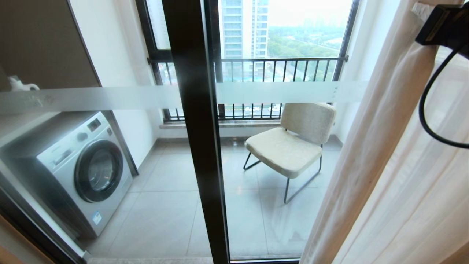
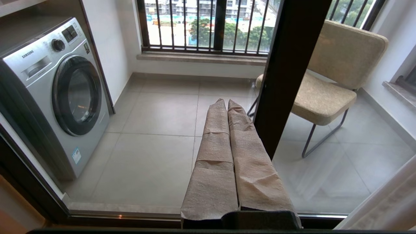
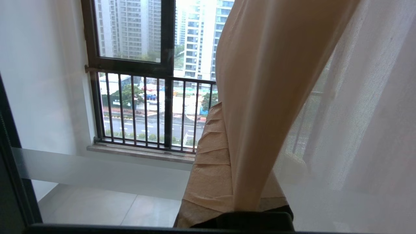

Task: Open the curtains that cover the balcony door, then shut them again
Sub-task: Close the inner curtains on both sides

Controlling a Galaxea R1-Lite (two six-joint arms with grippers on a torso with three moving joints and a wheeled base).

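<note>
Curtains (image 1: 384,146) pinched in right gripper (image 3: 227,182) fingers to drag across balcony door (image 1: 198,146); left gripper (image 2: 227,107) fingers closed, empty, idle.

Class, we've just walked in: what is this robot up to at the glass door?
The right gripper has its jaws shut on the edge of the curtains, holding it at the right side of the balcony door. Most of the glass is uncovered, so the chair and washing machine on the balcony show through. The left gripper is shut and holds nothing, pointing at the door's lower part.
</note>
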